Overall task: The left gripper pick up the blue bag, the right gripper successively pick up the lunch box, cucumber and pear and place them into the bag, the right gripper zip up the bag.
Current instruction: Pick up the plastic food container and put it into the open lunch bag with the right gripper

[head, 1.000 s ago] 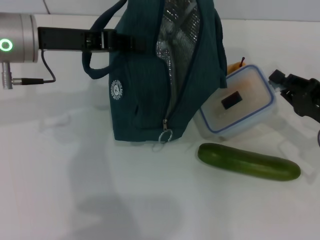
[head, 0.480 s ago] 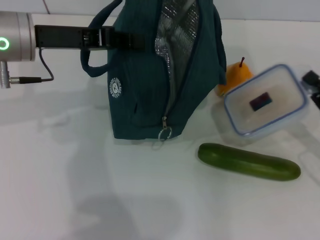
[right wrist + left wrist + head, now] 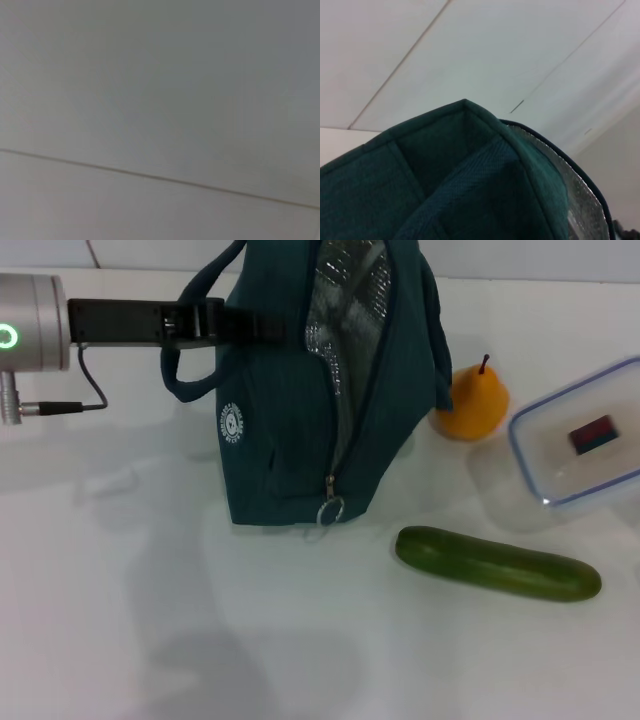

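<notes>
Up in the head view, the left gripper (image 3: 235, 324) reaches in from nine o'clock and is clamped on the near-side fabric of the blue bag (image 3: 300, 430), holding it upright with its foil-lined mouth gaping towards twelve o'clock. The lunch box (image 3: 580, 445) sits tilted at three o'clock, cut by the picture's edge and apparently lifted off the table (image 3: 150, 620). The right gripper is out of sight, so whether it grips the box cannot be told. The pear (image 3: 470, 405) stands just beside the bag at two o'clock; the cucumber (image 3: 497, 562) lies at five o'clock, well apart from both.

From the left wrist view, only the bag's soft corner (image 3: 445, 175) and foil rim show.

From the right wrist view, nothing of the task is visible.

Judging by looks, the box is stiff, light and smooth-sided, best taken across its short walls; the bag is limp and will sag without support. Open room lies above the mouth; the pear crowds the path at two o'clock.
</notes>
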### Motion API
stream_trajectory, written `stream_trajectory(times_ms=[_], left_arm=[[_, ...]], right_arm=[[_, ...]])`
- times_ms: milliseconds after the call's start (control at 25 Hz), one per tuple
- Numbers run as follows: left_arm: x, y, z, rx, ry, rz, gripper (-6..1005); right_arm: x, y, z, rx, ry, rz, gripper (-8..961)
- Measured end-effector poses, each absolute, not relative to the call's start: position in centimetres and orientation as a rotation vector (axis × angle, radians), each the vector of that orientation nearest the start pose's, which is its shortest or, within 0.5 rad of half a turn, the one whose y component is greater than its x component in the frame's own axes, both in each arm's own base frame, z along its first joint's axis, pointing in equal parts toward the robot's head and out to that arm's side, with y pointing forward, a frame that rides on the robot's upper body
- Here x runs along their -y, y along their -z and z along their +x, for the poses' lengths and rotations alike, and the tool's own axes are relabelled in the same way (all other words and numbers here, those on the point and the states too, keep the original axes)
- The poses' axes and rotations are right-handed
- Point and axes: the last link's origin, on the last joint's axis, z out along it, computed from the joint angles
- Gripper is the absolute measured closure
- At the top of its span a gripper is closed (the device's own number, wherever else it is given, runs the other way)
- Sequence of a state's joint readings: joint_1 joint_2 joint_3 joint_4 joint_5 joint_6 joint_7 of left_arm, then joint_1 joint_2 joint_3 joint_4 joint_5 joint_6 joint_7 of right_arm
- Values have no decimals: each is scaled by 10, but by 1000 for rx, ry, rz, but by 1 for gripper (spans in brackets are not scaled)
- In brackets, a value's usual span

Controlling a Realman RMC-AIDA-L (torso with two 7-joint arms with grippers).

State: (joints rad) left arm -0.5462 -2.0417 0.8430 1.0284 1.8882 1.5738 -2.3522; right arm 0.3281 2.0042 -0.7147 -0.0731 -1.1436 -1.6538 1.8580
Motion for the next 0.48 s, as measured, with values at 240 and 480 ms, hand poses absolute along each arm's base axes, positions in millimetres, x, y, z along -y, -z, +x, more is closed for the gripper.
stream_trajectory(times_ms=[240,480], left_arm=[[-364,-57,-198,1391,803,-2538,957],[-366,-57,-194,1384,806,-2546,957]], right_arm=[[-259,-41,322,-1674,-1986,-1470,858],[-265,-49,317,-1650,-2079,-1426,858]])
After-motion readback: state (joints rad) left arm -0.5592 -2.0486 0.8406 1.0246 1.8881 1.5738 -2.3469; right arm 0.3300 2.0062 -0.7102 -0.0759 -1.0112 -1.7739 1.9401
